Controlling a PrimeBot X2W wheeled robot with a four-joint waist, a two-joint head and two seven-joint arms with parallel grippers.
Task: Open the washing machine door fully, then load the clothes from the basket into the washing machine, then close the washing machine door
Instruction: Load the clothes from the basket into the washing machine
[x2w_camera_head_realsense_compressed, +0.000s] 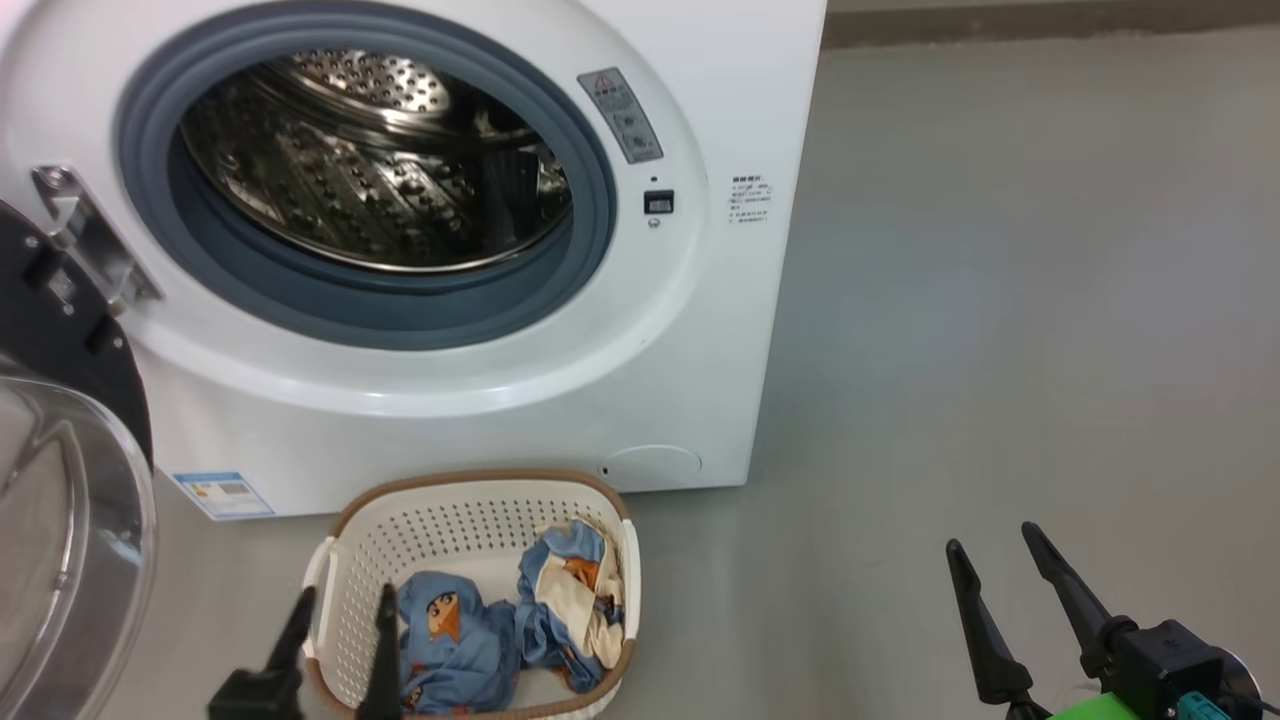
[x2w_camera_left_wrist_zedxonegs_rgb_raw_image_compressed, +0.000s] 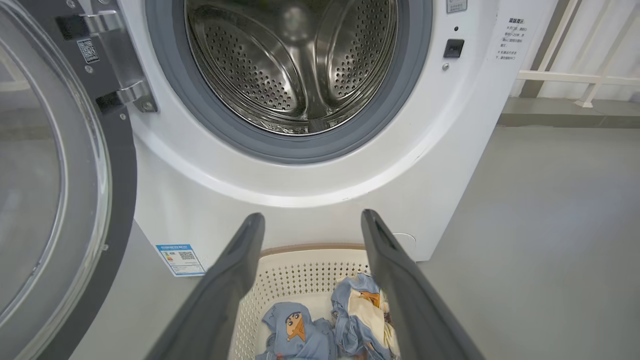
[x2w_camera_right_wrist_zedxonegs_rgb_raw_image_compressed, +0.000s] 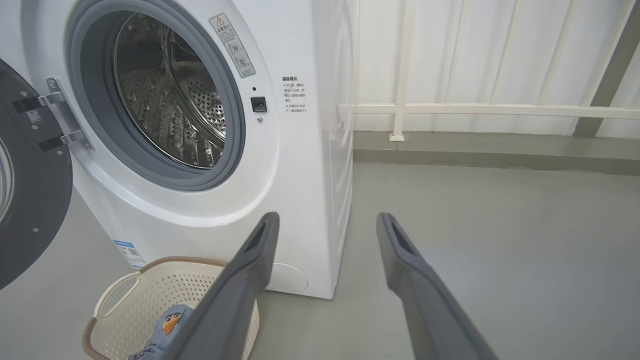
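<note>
I saw the washing machine door (x2w_camera_head_realsense_compressed: 75, 540) swung open on its hinge at the left of the washing machine (x2w_camera_head_realsense_compressed: 700, 330), w/ the steel drum (x2w_camera_head_realsense_compressed: 380, 170) showing inside the grey gasket. The basket (x2w_camera_head_realsense_compressed: 480, 482) sat on the floor (x2w_camera_head_realsense_compressed: 1000, 300) just in front of the machine, below the opening. The clothes (x2w_camera_head_realsense_compressed: 470, 640) lay in it, two blue bundles side by side. My left gripper (x2w_camera_head_realsense_compressed: 346, 595) hung over the basket's near-left rim, jaws wide, nothing held. My right gripper (x2w_camera_head_realsense_compressed: 992, 537) hung over bare floor, well apart from the basket, jaws also wide and holding nothing.
</note>
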